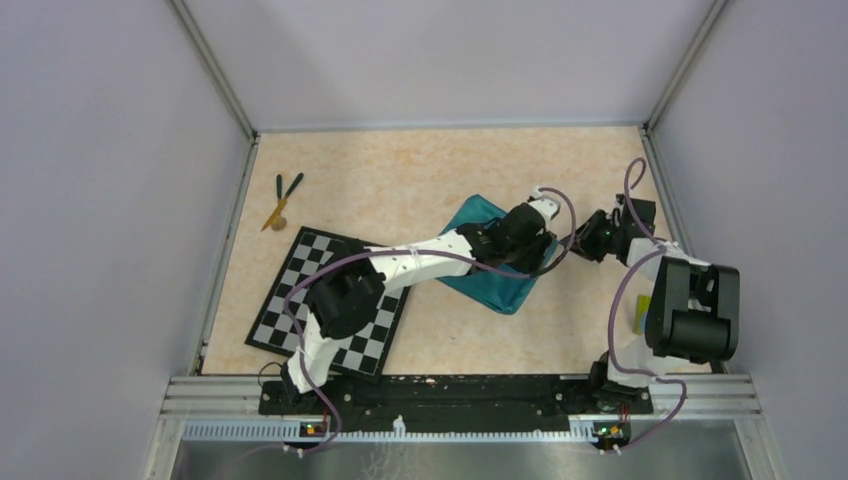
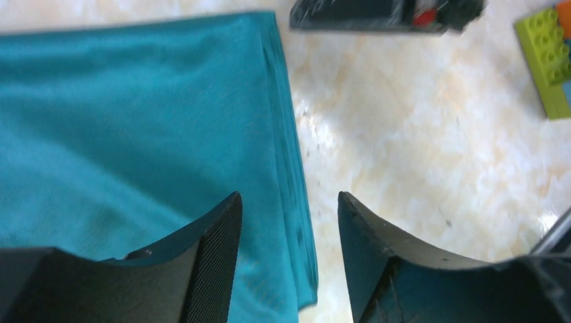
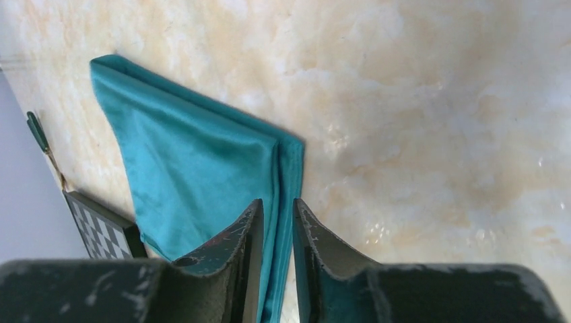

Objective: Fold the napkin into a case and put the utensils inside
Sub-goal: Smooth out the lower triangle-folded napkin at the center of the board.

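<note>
The napkin (image 1: 497, 290) is a teal cloth folded into layers, lying flat at mid-table. My left gripper (image 1: 548, 248) hovers over its right side. In the left wrist view the napkin (image 2: 135, 121) fills the left half, and the left gripper (image 2: 288, 202) stands open astride its layered edge, gripping nothing. My right gripper (image 1: 586, 243) is at the same edge from the right. In the right wrist view the right gripper (image 3: 277, 203) has its jaws a narrow gap apart above the napkin (image 3: 195, 168). The utensils (image 1: 283, 200), two with dark green handles and gold-coloured ends, lie far left.
A checkerboard mat (image 1: 300, 262) lies under the left arm at the near left. Green and blue toy blocks (image 2: 549, 60) sit right of the napkin, partly behind the right arm (image 1: 690, 310). Metal-framed walls close in the table on three sides.
</note>
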